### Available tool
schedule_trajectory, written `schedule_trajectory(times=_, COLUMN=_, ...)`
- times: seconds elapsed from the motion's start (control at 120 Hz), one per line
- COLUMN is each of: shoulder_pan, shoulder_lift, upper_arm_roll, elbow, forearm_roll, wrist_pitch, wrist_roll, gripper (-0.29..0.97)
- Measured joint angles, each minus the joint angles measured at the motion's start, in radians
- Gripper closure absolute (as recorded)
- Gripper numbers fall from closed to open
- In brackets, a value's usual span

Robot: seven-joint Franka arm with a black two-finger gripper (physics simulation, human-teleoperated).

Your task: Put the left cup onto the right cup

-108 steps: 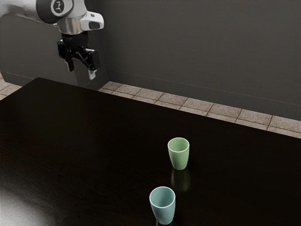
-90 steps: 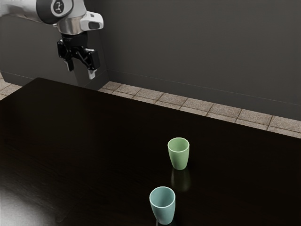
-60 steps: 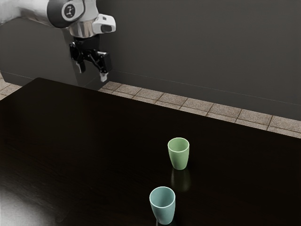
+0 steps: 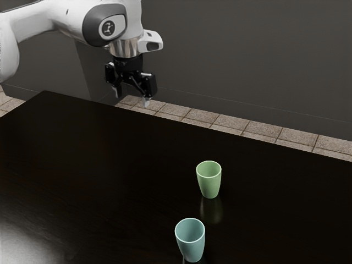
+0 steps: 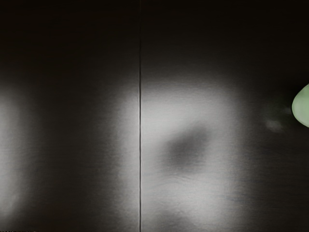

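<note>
Upper left of the exterior view: white arm (image 4: 49, 19) reaching in, wrist bent downward. Just below it, fingers (image 4: 148, 88) spread apart, gripping nothing. Hang high above the far edge of the dark tabletop (image 4: 82, 165), well apart from both cups. Probably a travelling height, chosen to avoid knocking anything on the way across. Spread wide, presumably in readiness for a cup wall.

Lower centre: teal cup (image 4: 190, 239), upright, mouth up, close to the frame's bottom edge. Slightly right of it and further up the frame: green cup (image 4: 209, 179), likewise upright and mouth up, with a faint reflection beneath. Near each other but not touching, and not yet stacked. Open side up on both, handy for nesting one in the other. Teal one a little further left in the frame, so probably the one to lift, though hard to settle from this angle.

In the wrist view: glossy tabletop under the hand, and a pale sliver of the green cup (image 5: 303, 105) at the right edge. Not yet over either cup, then. Approach, descent and grasp all still to come.
</note>
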Motion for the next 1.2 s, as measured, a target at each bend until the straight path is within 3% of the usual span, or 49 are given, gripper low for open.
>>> schedule_trajectory(times=0.225, shoulder_pan=0.0, shoulder_lift=0.035, upper_arm_roll=-0.056, elbow=0.001, forearm_roll=0.03, wrist_pitch=0.021, wrist_roll=-0.095, gripper=0.0)
schedule_trajectory(times=1.2, shoulder_pan=-0.002, shoulder_lift=0.178, upper_arm_roll=-0.137, elbow=0.009, forearm_roll=0.047, wrist_pitch=0.154, wrist_roll=-0.304, gripper=0.0)
